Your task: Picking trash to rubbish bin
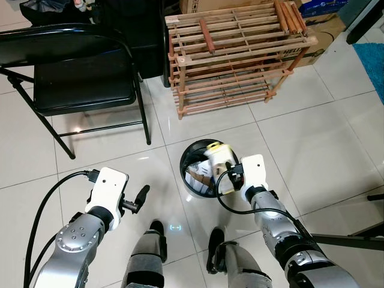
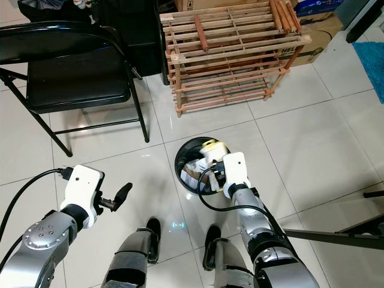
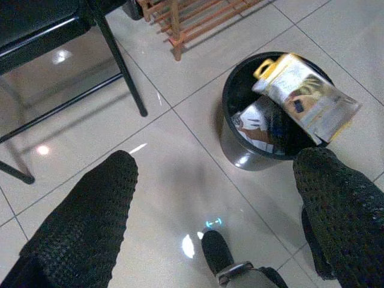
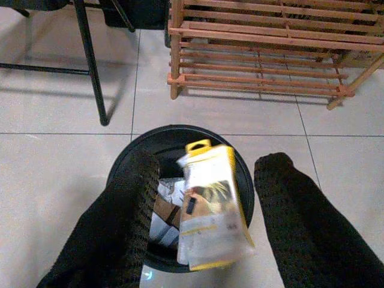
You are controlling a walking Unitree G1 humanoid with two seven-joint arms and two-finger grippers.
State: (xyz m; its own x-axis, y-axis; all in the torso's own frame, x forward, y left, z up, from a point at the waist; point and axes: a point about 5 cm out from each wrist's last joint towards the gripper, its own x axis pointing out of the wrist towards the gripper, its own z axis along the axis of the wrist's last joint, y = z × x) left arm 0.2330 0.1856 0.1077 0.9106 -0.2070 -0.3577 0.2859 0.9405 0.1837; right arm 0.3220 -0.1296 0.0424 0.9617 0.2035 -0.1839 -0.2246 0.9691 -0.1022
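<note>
A round black rubbish bin (image 1: 185,159) stands on the white tiled floor just ahead of my feet, with paper and card scraps inside. A yellow and white package (image 4: 210,204) lies tilted over the bin's mouth, blurred, and touches neither finger. My right gripper (image 4: 207,161) hangs open directly above the bin, one finger on each side of the package. In the left wrist view the same package (image 3: 303,96) sticks out over the bin's rim (image 3: 231,90). My left gripper (image 3: 219,159) is open and holds nothing, low over the floor to the left of the bin.
A black folding chair (image 1: 78,78) stands at the back left. A wooden slatted rack (image 1: 234,60) stands behind the bin, with cardboard boxes (image 1: 315,48) beyond it. A blue mat (image 1: 375,66) lies far right, and black stand legs (image 1: 348,240) cross the near right floor.
</note>
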